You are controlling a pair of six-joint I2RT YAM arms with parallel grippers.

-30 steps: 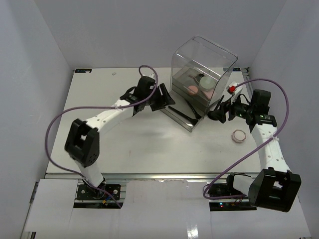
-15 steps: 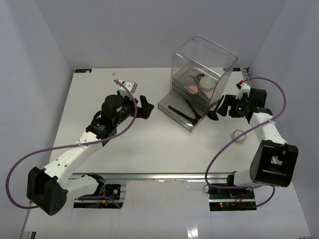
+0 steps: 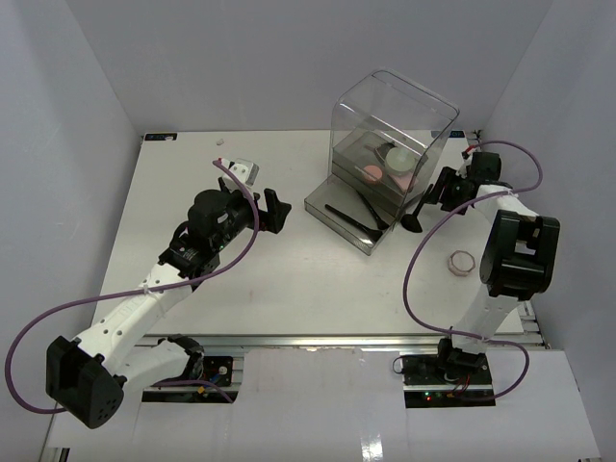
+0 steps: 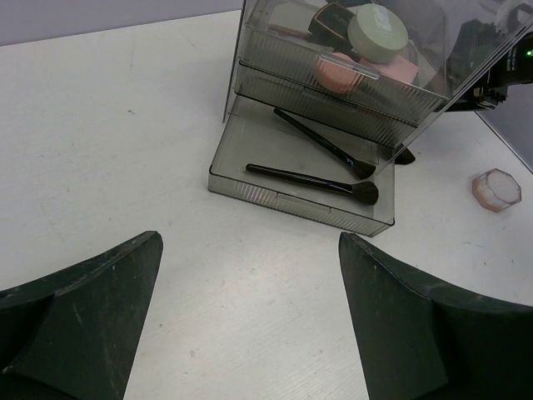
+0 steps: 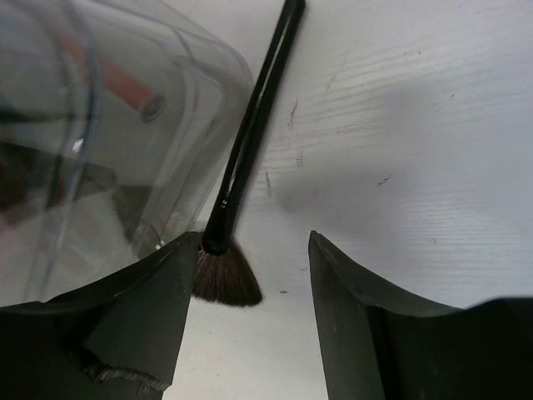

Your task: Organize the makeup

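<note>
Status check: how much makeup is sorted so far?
Done: compacts in the upper drawer, two brushes in the open bottom drawer. In hand: the open right gripper straddles a loose brush beside the box. Remaining: that brush and the pink pot on the table.

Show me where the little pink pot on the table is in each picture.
Top view: the little pink pot sits right of centre, below and right of the clear drawer box.
Left wrist view: the pot is at the far right edge.
Right wrist view: not in it.
Shared landmark: the drawer box.
</note>
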